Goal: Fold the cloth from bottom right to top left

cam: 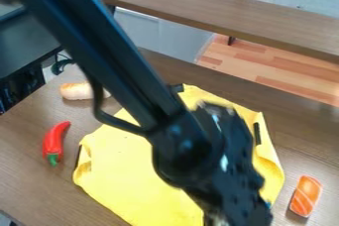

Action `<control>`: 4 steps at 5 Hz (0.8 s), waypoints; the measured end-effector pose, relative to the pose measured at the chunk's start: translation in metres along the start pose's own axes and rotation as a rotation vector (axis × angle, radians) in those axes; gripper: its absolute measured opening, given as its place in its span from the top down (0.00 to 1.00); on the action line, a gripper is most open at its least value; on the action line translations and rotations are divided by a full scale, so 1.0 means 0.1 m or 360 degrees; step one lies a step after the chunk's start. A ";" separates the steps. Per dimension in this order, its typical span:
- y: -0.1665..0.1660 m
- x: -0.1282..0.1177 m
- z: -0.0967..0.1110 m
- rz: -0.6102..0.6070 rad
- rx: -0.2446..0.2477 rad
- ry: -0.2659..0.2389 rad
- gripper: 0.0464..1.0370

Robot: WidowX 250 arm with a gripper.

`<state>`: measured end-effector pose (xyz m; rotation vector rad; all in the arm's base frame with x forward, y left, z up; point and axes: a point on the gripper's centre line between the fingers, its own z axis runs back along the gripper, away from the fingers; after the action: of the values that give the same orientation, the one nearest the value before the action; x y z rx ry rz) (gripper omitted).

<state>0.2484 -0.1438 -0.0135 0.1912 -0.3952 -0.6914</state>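
The yellow cloth (pixel 136 178) lies spread on the brown table, with its top corner near the middle of the view and creases along its right edge. My gripper (pixel 222 217) hangs over the cloth's lower right part, close to the bottom edge of the view. The black arm crosses from the upper left and hides the middle and much of the right side of the cloth. Whether the gripper touches the cloth cannot be made out.
A red chili pepper (pixel 55 142) lies left of the cloth, and a bread-like toy (pixel 79 91) sits behind it at upper left. An orange salmon-like piece (pixel 306 196) rests at the lower right. A wooden bench (pixel 218 9) stands beyond the table (pixel 308 136).
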 end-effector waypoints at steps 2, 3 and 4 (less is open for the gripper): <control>0.46 0.03 -0.01 0.0076 -0.0088 0.0101 1.00; 0.71 0.06 -0.06 0.0078 -0.0136 0.0142 1.00; 0.96 0.12 -0.07 0.0072 -0.0139 0.0175 1.00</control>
<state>0.3154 -0.0788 0.0118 0.1362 -0.2631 -0.6490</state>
